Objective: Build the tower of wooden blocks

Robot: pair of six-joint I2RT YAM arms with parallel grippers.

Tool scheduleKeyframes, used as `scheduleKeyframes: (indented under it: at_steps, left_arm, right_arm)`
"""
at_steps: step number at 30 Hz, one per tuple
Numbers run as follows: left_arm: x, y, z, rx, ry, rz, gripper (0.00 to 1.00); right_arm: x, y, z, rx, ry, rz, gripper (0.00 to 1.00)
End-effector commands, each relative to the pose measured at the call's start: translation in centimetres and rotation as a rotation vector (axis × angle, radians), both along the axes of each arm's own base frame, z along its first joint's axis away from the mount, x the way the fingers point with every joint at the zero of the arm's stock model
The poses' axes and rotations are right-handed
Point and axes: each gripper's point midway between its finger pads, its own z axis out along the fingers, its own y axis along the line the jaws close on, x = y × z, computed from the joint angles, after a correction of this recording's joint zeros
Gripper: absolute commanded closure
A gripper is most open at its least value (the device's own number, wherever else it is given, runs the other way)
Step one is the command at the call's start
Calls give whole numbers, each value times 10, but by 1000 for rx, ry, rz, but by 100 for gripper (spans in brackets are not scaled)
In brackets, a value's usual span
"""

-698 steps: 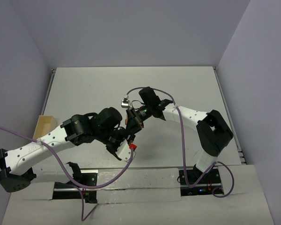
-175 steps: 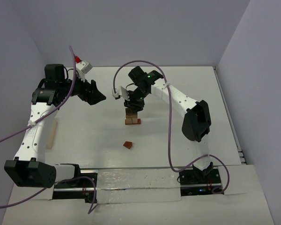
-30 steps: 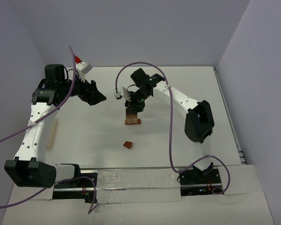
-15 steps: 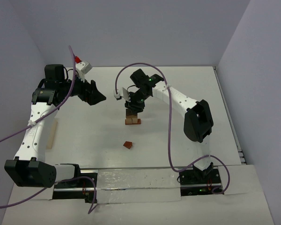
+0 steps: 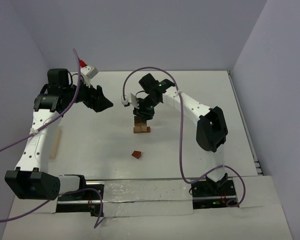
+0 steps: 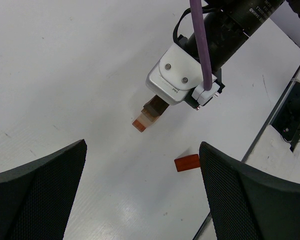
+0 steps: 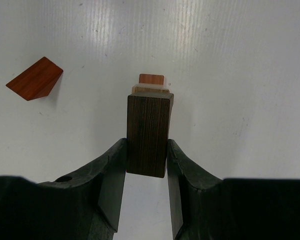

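The wood block tower (image 5: 141,128) is a short stack of reddish-brown and tan blocks at the table's middle. My right gripper (image 5: 143,114) hangs straight over it, shut on a dark brown cuboid (image 7: 148,134). Under that block a tan piece and a reddish block (image 7: 151,79) peek out; I cannot tell whether they touch. A loose reddish wedge (image 5: 136,154) (image 7: 35,78) lies nearer the arms' bases. My left gripper (image 5: 101,102) is raised at the back left, open and holding nothing, its fingers (image 6: 37,192) framing the tower (image 6: 146,117) and the wedge (image 6: 186,162).
A pale, long wooden tray (image 5: 55,143) lies along the left side of the table under the left arm. The right arm's purple cable (image 5: 181,145) loops over the table's right half. The right wrist's white camera housing (image 6: 182,80) hides the tower's upper part in the left wrist view.
Nothing has moved in the last second. Far earlier both grippers met over the table's middle; since then the left arm has lifted away to the back left and the stack stands.
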Motion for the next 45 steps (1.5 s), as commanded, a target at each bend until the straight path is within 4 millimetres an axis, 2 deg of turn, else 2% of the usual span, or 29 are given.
scheduleKeyframes:
  at_steps: [1, 12, 21, 35, 45]
  left_arm:
    - [3, -2, 10, -20, -42, -17, 1]
    - [4, -2, 10, -19, -40, -19, 1]
    - [4, -2, 11, -19, -42, -21, 1]
    - [3, -2, 9, -16, -42, -20, 1]
    - [3, -2, 10, -16, -42, -19, 1]
  right_arm:
    - [2, 10, 11, 28, -25, 11, 73]
    - [2, 10, 8, 16, -21, 6, 65]
    - [2, 9, 7, 9, -25, 6, 54]
    - [0, 14, 8, 12, -20, 7, 43]
    - [0, 14, 8, 10, -18, 14, 47]
